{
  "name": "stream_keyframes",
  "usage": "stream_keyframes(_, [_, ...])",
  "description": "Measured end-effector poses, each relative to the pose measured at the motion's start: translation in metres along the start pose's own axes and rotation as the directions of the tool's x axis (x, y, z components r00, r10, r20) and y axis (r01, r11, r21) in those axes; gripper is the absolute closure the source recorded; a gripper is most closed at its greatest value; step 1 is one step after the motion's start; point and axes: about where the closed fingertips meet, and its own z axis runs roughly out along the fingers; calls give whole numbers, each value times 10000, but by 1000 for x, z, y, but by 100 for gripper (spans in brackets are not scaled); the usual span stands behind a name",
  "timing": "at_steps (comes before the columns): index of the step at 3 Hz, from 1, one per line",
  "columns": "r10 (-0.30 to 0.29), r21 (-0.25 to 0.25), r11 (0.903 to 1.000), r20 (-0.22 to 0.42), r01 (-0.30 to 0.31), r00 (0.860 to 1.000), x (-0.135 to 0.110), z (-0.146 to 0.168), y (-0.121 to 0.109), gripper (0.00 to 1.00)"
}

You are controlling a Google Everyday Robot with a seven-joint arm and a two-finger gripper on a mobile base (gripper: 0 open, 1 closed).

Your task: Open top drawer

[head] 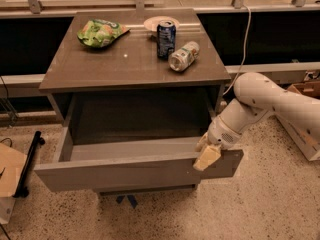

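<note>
The top drawer (125,171) is a wide grey-brown drawer with a plain flat front, pulled well out of the cabinet, its shallow grey inside showing. My gripper (206,154) sits at the right end of the drawer's front panel, its pale fingers hooked over the top edge of the panel. The white arm (265,101) reaches in from the right. A lower drawer front (145,189) shows just under the open one, mostly hidden.
On the cabinet top (115,64) lie a green snack bag (100,32), a white bowl (159,22), an upright blue can (166,39) and a bottle on its side (183,56). A cardboard box (305,119) stands at right; wood and a black bar (27,164) at left.
</note>
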Motion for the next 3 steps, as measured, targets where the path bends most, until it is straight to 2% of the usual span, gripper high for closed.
stream_keyframes(1, [246,-462,9986,17,-245,9997,23,-2,19,41])
stream_keyframes(2, [246,-462,9986,17,-245,9997,22,-1,18,18])
stream_keyframes(3, [826,-865,9932,497,-781,9953,46,4,48,0])
